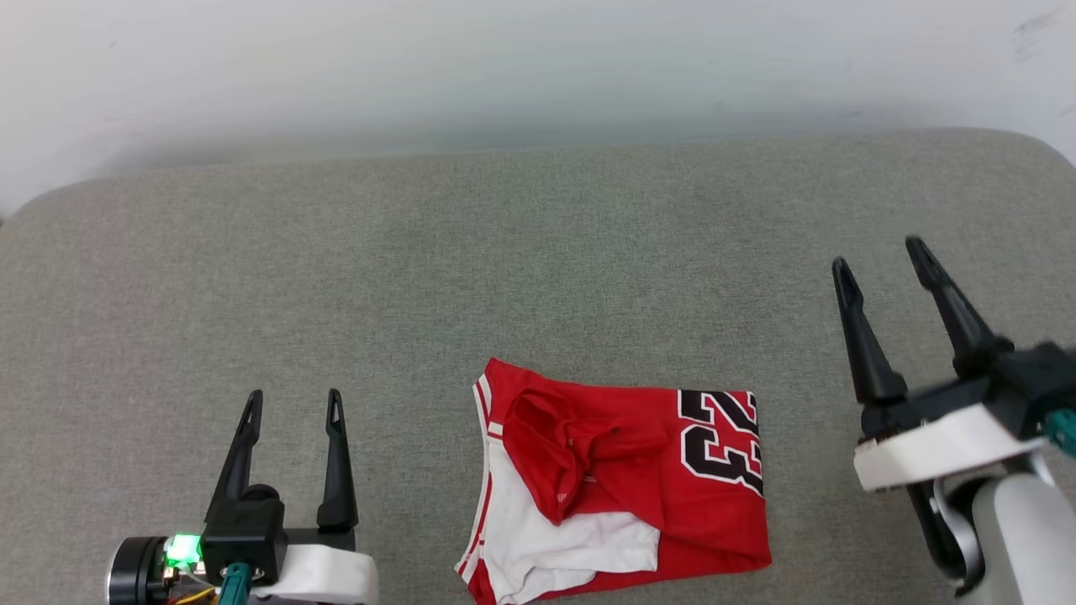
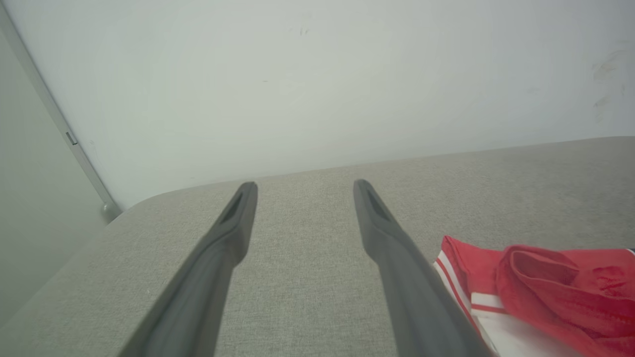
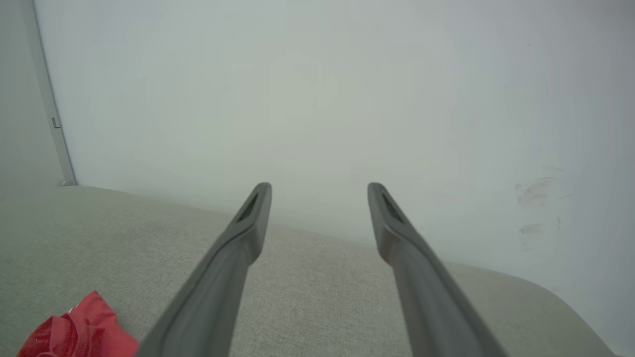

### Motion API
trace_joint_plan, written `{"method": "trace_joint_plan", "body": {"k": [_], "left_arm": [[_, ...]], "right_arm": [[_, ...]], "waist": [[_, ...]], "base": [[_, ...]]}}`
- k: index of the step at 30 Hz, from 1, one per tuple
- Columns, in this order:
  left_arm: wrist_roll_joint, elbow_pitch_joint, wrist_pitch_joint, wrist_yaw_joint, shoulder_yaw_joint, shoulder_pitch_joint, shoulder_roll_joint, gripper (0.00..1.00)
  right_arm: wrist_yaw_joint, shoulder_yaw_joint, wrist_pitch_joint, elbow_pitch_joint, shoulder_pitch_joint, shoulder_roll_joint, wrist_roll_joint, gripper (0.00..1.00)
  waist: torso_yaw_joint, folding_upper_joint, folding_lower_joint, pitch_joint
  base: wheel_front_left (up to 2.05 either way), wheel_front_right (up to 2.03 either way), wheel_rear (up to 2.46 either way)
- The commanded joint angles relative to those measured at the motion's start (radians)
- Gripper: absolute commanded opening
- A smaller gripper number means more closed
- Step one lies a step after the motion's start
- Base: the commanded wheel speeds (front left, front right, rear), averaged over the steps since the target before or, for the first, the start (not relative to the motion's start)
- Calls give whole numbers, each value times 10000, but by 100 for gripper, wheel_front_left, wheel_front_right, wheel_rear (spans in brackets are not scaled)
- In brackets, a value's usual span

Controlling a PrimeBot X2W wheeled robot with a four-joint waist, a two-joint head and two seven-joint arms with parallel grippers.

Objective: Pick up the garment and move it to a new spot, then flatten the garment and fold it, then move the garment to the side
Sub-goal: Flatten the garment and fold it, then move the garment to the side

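Red garment (image 1: 639,470) is lying loosely folded on the near middle of the cushion (image 1: 504,269), numbers facing up at its right end. Left gripper (image 1: 294,395) is hovering to its left, right gripper (image 1: 878,255) to its right, both gaping open and holding nothing.

The number 23 (image 1: 723,441) can be read, black with white edges and turned on its side, printed on the red garment (image 1: 622,454). It stands on the garment's end nearest the right gripper (image 1: 878,259), the end away from the left gripper (image 1: 294,395)
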State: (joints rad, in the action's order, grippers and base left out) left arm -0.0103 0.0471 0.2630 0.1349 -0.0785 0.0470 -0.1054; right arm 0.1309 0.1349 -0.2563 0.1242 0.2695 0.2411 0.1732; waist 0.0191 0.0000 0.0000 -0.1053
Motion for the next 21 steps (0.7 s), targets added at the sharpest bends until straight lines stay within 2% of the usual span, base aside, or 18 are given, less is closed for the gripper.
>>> {"method": "trace_joint_plan", "body": {"k": [1, 6, 10, 16, 21], "left_arm": [[14, -10, 23, -14, 28, 114, -27, 100], [-16, 9, 23, -93, 57, 276, -18, 100], [-21, -7, 24, -150, 58, 388, -10, 100], [-38, -49, 23, -216, 43, 533, 40, 100], [-43, -77, 24, -263, 66, 623, 77, 100]], "right_arm": [[-3, -175, -70, -158, -349, -210, -123, 100], [-3, -1054, -76, -986, -1738, -1017, -245, 100], [-3, -1368, -80, -1293, -2616, -1411, -318, 100], [-3, -1611, -82, -1427, -3525, -1715, -385, 100], [-3, -1586, -83, -1511, -3642, -1808, -436, 100]], "waist": [[14, 0, 0, 41], [-9, 0, 0, 149], [-52, 0, 0, 231], [-162, 0, 0, 324], [-169, 0, 0, 344]], "base": [[0, 0, 0], [0, 0, 0], [0, 0, 0], [0, 0, 0], [0, 0, 0]]}}
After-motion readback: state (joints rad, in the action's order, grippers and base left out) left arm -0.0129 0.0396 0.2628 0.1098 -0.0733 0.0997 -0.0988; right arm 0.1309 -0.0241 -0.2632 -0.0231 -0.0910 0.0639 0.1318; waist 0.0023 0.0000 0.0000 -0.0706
